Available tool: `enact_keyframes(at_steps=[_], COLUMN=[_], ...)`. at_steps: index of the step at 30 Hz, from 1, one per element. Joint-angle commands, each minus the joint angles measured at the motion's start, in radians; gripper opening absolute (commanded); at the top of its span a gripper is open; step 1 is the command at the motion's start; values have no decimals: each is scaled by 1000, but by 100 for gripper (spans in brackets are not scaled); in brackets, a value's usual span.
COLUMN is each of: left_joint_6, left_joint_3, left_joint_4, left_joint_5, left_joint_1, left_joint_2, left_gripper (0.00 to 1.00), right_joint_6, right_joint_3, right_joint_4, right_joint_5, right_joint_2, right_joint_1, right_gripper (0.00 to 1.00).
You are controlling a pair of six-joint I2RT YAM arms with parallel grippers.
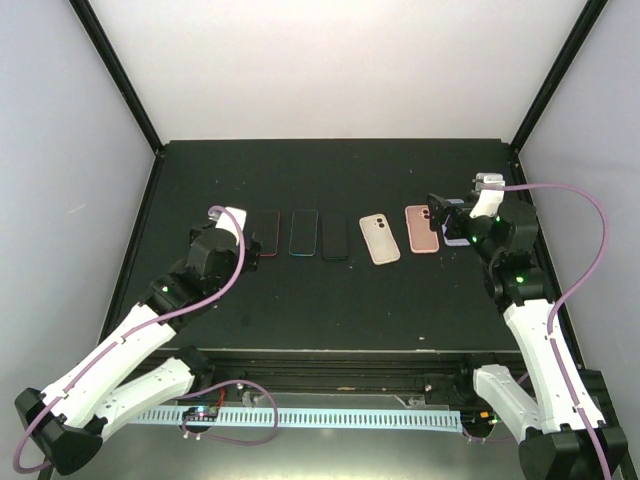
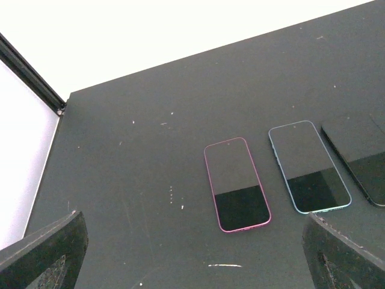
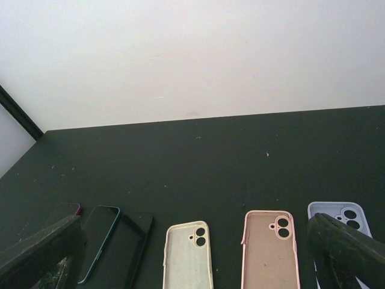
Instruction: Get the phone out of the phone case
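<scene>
Three bare phones lie face up in a row: a pink-edged one [image 1: 266, 233] [image 2: 236, 183], a blue-edged one [image 1: 303, 232] [image 2: 308, 166] and a black one [image 1: 335, 236] [image 2: 358, 150]. To their right lie three empty cases, inside up: cream [image 1: 380, 239] [image 3: 188, 256], pink [image 1: 422, 229] [image 3: 269, 248] and lavender [image 3: 334, 212], which is partly hidden. My left gripper [image 1: 250, 244] [image 2: 195, 265] is open and empty, just left of the pink-edged phone. My right gripper [image 1: 442, 218] [image 3: 195, 265] is open and empty, above the lavender case's near side.
The black table [image 1: 330, 300] ends at white walls behind and at both sides, with black frame posts in the corners [image 1: 155, 150]. In the right wrist view the blue-edged phone [image 3: 99, 241] and black phone [image 3: 129, 250] show at lower left.
</scene>
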Motion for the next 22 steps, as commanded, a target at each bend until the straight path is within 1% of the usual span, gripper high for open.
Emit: enact_keyframes(at_steps=[1, 22], left_joint_6=[17, 25], left_joint_3=[4, 6], left_joint_4=[24, 17], left_joint_5=[37, 46], left_joint_1=[4, 4], left_joint_2=[-5, -5], left_gripper=[99, 99], right_joint_6=[4, 8], right_joint_3=[-7, -22], right_joint_4=[36, 51], right_joint_5=[8, -9], right_joint_2=[-8, -7], right_joint_1=[-5, -5], right_gripper=[100, 100])
